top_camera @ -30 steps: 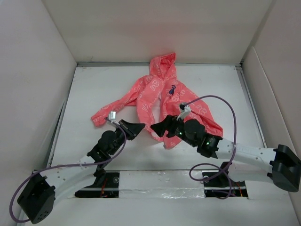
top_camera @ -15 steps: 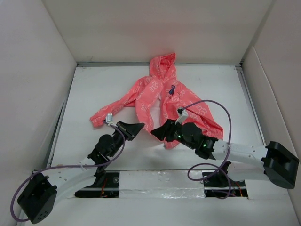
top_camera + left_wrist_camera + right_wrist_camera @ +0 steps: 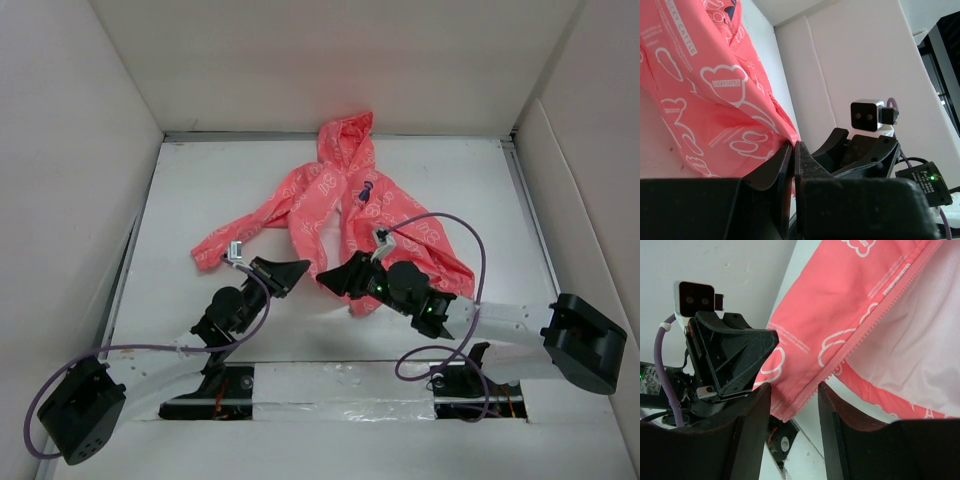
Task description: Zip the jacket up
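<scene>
**Position of the workpiece.** The jacket (image 3: 340, 195) lies unzipped on the counter (image 3: 200, 180), toward the far middle. Its hood (image 3: 345, 135) points at the back wall and its sleeves are spread to either side. The front panels lie apart, with their lower hems nearest the arms. In the right wrist view, the zipper edge (image 3: 865, 322) runs diagonally down to a hem corner, and the pale lining (image 3: 910, 345) is exposed beside it.

**State of the fingers.**
- The right fingers (image 3: 747, 430) are apart and straddle that hem corner. The fabric lies between them, unclamped.
- The left fingers (image 3: 770, 172) are pressed together on the edge of the coral fabric. The coral fabric runs to a point between their tips, and the top view places them at the hem, on its left.

**Step in hand (judged).** Secure the bottom ends of the zipper so that the two halves can be joined.

**Recommended practice.**
1. Close the right fingers on the zipper tape itself, low at the corner. Loose panel fabric is thin and would likely slip or bunch.
2. Keep the left fingers closed on the neighbouring hem while the right fingers close.
3. Keep the hem low against the counter, since a light garment is likely to drag along if lifted.
4. Locate the slider and pin first. Neither can be made out in any view.
</scene>
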You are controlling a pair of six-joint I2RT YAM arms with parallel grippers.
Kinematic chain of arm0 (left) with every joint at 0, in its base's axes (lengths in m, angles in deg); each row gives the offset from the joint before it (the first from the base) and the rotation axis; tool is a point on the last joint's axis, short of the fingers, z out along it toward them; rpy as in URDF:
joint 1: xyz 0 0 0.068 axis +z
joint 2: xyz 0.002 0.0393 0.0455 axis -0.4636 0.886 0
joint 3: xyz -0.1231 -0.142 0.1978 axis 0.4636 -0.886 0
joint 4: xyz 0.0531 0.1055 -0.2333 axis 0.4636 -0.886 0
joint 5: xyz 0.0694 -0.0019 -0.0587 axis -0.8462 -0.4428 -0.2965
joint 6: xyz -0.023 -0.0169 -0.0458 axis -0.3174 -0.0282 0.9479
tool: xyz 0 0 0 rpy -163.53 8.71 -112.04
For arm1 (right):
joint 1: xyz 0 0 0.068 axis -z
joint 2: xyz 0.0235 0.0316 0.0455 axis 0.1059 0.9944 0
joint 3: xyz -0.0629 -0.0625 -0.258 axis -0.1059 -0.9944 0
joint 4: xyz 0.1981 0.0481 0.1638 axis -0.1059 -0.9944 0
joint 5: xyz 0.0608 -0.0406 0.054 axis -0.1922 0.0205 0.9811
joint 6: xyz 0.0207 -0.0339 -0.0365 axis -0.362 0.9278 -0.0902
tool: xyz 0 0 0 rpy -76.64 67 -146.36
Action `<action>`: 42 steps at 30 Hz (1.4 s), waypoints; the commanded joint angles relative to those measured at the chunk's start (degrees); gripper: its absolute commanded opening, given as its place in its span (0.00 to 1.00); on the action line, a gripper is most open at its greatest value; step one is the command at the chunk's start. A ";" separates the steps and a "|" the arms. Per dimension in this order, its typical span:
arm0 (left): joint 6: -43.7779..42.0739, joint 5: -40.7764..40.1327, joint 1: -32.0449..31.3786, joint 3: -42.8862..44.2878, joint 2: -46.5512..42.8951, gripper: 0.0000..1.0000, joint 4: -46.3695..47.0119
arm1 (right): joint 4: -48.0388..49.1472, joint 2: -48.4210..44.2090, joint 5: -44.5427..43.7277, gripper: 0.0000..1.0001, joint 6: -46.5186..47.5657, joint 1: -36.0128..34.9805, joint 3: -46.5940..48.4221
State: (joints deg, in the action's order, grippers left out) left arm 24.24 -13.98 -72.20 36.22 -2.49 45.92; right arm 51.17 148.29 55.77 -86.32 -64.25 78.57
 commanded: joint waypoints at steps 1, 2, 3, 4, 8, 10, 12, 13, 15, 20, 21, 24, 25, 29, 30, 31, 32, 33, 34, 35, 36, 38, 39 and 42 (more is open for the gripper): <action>-0.40 -0.33 -0.33 -2.37 -1.10 0.00 6.52 | 6.60 -0.65 -0.20 0.48 -1.55 0.16 -1.16; -0.40 -0.42 -0.33 -2.45 -1.28 0.00 6.87 | 6.16 -1.08 -0.29 0.52 -1.55 0.16 -1.34; -0.40 -0.60 -0.33 -2.80 -1.63 0.00 7.04 | 5.28 -1.35 -0.29 0.56 -1.55 0.16 -1.34; -0.31 -0.86 -0.33 -2.81 -2.24 0.00 7.13 | 3.10 -1.44 -0.46 0.62 -1.46 0.16 -1.34; -0.57 0.28 -0.33 -2.89 -2.16 0.00 9.58 | 9.55 -0.65 -2.48 0.68 -3.13 0.16 -3.61; -0.13 1.50 -0.33 -3.07 -1.20 0.00 11.52 | 15.00 0.58 -0.92 0.65 -4.18 2.00 -4.77; 0.13 1.77 -0.33 -3.07 -1.11 0.00 12.85 | 17.56 2.24 0.59 0.62 -4.02 2.53 -4.15; 0.13 2.04 -0.33 -3.07 -1.11 0.00 12.93 | 20.02 2.77 1.55 0.61 -3.58 2.54 -3.45; -0.31 2.30 -0.33 -3.07 -1.20 0.00 13.02 | 21.97 3.57 3.31 0.59 -2.35 2.54 -2.66; -0.22 3.27 -0.33 -4.65 -1.98 0.00 12.41 | 28.04 5.50 4.11 0.50 -1.20 2.54 -3.27; 0.04 3.36 -0.33 -5.09 -2.16 0.00 12.32 | 28.21 5.59 4.28 0.49 -0.50 2.54 -3.18; 0.48 2.74 -0.33 -5.62 -3.83 0.00 10.57 | 27.60 5.24 5.07 0.46 0.82 2.54 -2.57; 0.48 2.31 -0.33 -5.71 -4.70 0.00 10.04 | 27.08 5.24 5.86 0.45 1.17 2.54 -2.31; 0.40 1.69 -0.33 -5.88 -6.03 0.00 8.63 | 28.73 5.33 7.80 0.45 1.26 2.54 -3.00; 0.48 1.78 -0.33 -5.88 -6.03 0.00 8.71 | 29.87 5.76 7.89 0.44 1.09 2.54 -3.79; 0.57 1.78 -0.33 -5.88 -5.77 0.00 8.72 | 32.23 5.94 7.71 0.42 0.83 2.54 -4.32; 0.57 1.78 -0.33 -5.88 -5.68 0.00 8.72 | 33.48 6.03 7.54 0.36 0.65 2.54 -4.85; 0.83 1.86 -0.33 -5.97 -5.50 0.00 8.80 | 34.79 6.29 7.54 0.34 0.56 2.54 -5.38; 0.84 1.95 -0.33 -5.97 -5.42 0.00 8.80 | 36.29 6.29 7.36 0.33 0.56 2.54 -6.08; 0.92 2.13 -0.33 -5.97 -5.33 0.00 8.89 | 36.65 6.21 7.10 0.28 0.56 2.54 -6.34; 0.92 2.21 -0.33 -6.06 -5.33 0.00 8.89 | 36.83 6.03 6.84 0.26 0.91 2.54 -6.52; 1.01 2.48 -0.33 -6.23 -5.33 0.00 8.72 | 36.83 5.59 6.74 0.16 1.44 2.54 -6.70; 1.01 2.57 -0.33 -6.23 -5.33 0.00 8.54 | 36.74 5.33 6.74 0.13 1.87 2.54 -6.61; 0.58 2.57 -0.33 -5.97 -6.03 0.00 6.44 | 34.21 3.75 6.92 0.00 3.10 2.54 -5.91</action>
State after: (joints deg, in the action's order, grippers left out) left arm 24.89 -12.58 -72.22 36.17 -7.39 50.18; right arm 82.03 154.15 63.25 -85.48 -61.87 71.93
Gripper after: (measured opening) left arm 0.010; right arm 0.054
